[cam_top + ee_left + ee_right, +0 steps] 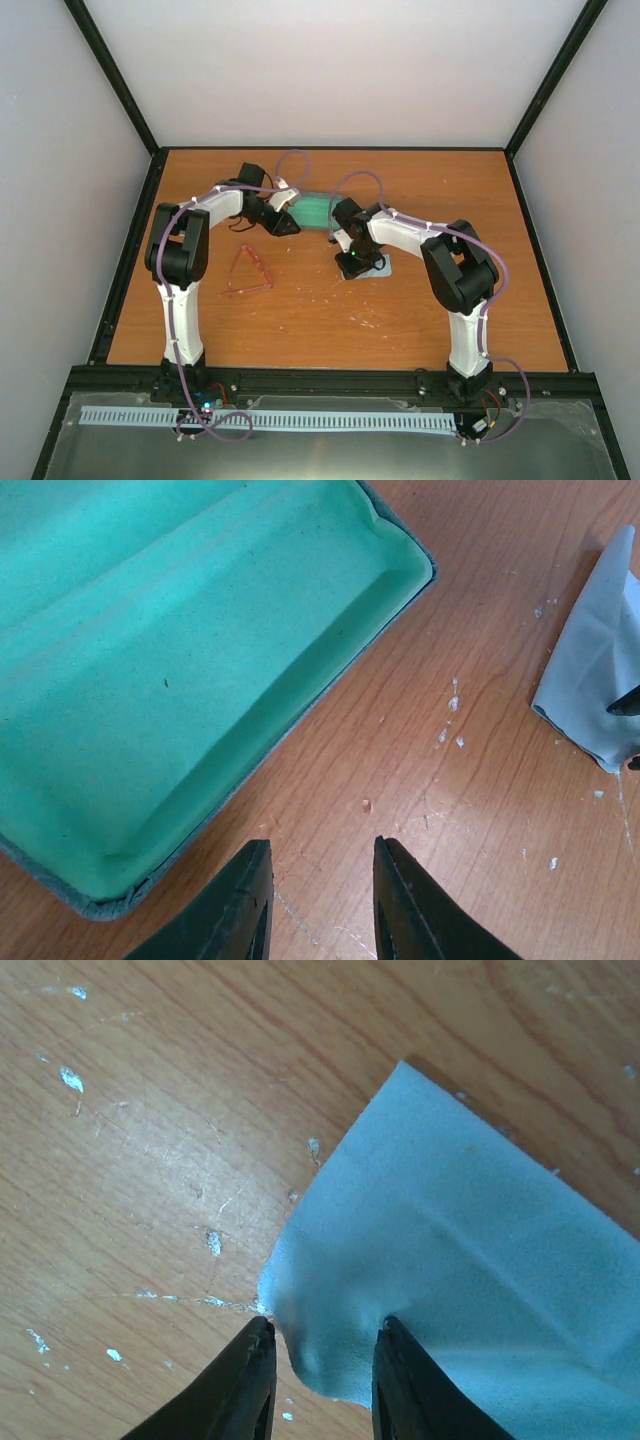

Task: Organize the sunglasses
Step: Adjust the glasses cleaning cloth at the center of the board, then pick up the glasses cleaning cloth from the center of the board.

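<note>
Bright, even diffuse light, faint soft shadows, overhead view slightly hazy, wrist views sharp

The sunglasses (258, 268) lie on the table (400, 320), apart from the open case (316, 208).

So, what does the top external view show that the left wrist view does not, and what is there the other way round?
Only the top external view shows the sunglasses, lying on the table apart from the case, and both whole arms. Only the left wrist view shows that the left jaws stand apart with nothing between them, and that the green lining holds nothing where visible. Both show the open case, the light-blue cloth and the wooden table.
</note>
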